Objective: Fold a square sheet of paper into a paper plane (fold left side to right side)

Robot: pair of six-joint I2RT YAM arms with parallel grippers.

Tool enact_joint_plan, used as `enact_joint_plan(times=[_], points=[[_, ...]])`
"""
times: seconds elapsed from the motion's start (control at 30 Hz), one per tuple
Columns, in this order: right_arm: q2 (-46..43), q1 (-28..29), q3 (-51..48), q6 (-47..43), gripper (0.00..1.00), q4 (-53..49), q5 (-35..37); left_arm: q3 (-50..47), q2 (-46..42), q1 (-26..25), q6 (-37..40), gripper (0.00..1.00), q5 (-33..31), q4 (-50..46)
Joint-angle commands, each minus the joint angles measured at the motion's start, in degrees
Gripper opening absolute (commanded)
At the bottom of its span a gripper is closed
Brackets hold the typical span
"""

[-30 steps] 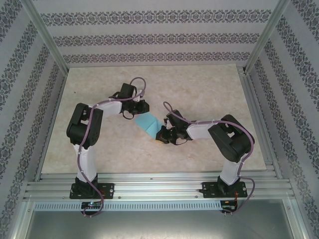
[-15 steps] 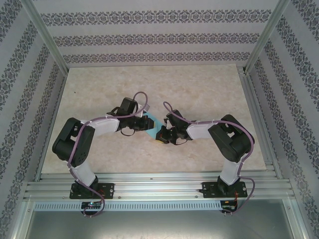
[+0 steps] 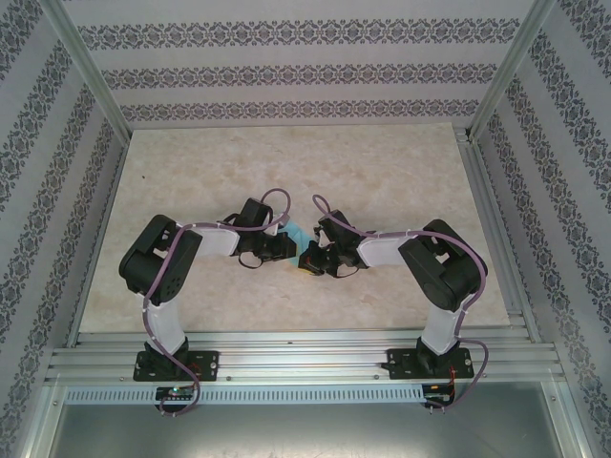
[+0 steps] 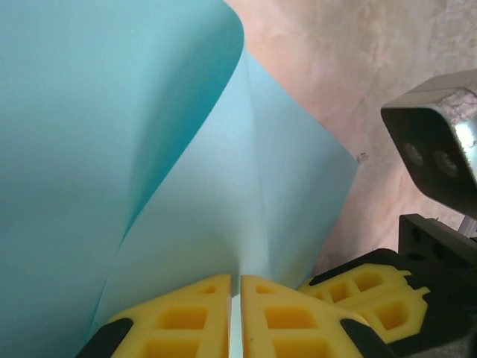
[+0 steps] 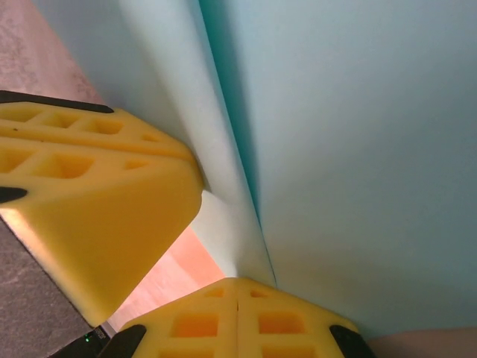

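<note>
The square sheet of paper (image 4: 223,194) is turquoise-blue and bent over on itself, one flap curling above the other. My left gripper (image 4: 240,280) is nearly shut on the sheet's edge, and a strip of paper shows in the slit between its yellow pads. From above, the left gripper (image 3: 284,244) and the right gripper (image 3: 307,258) nearly meet at mid-table, with only a sliver of the sheet (image 3: 300,232) showing between them. My right gripper (image 5: 238,283) is shut, its tips against the folded paper (image 5: 350,149). The left gripper's yellow finger (image 5: 97,194) sits beside it.
The beige marbled tabletop (image 3: 382,172) stretches around both arms. Aluminium frame rails (image 3: 305,358) run along the near edge and up the sides. In the left wrist view the right arm's camera housing (image 4: 436,138) stands close on the right.
My left gripper has swung rightwards and nearer, moving over the sheet towards the right gripper. The exposed paper has shrunk to a sliver. The right arm has stayed still.
</note>
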Motion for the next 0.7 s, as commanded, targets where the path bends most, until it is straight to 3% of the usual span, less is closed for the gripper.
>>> enact_joint_plan(times=[0.0, 0.3, 0.67], points=[[1.16, 1.06, -2.72, -1.83, 0.00, -8.99, 5.26, -0.52, 2.58, -1.02, 1.45, 0.13, -3.01, 0.87], [-9.32, -4.38, 2.59, -6.41, 0.00, -12.31, 5.32, -1.30, 3.37, -2.22, 4.60, 0.11, -7.87, -3.74], [1.73, -5.47, 11.51, -5.80, 0.00, -6.57, 3.59, -1.24, 4.73, -4.53, 5.61, 0.10, -12.41, -5.49]])
